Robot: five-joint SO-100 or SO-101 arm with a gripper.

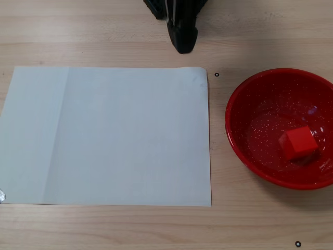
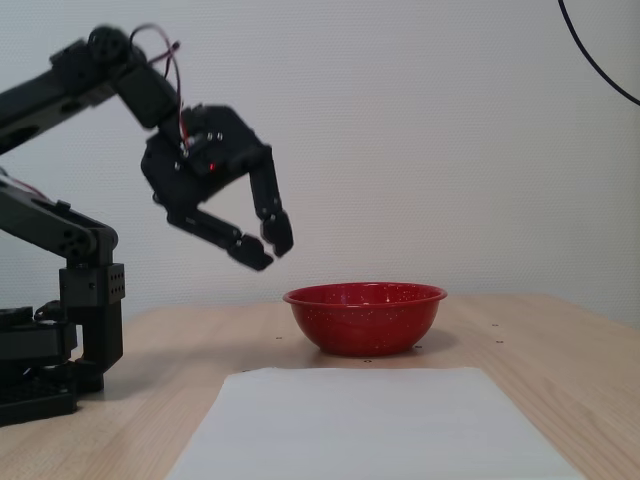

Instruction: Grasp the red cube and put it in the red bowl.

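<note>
The red cube lies inside the red bowl, right of its middle, in a fixed view from above. From the side, the red bowl stands on the table and its wall hides the cube. My gripper hangs in the air left of the bowl and above rim height, with its fingertips close together and nothing between them. From above, only the dark tip of the gripper shows at the top edge, well left of the bowl.
A white sheet of paper covers the table left of the bowl, and it lies in front of the bowl in the side view. The arm's base stands at the far left. A black cable hangs top right.
</note>
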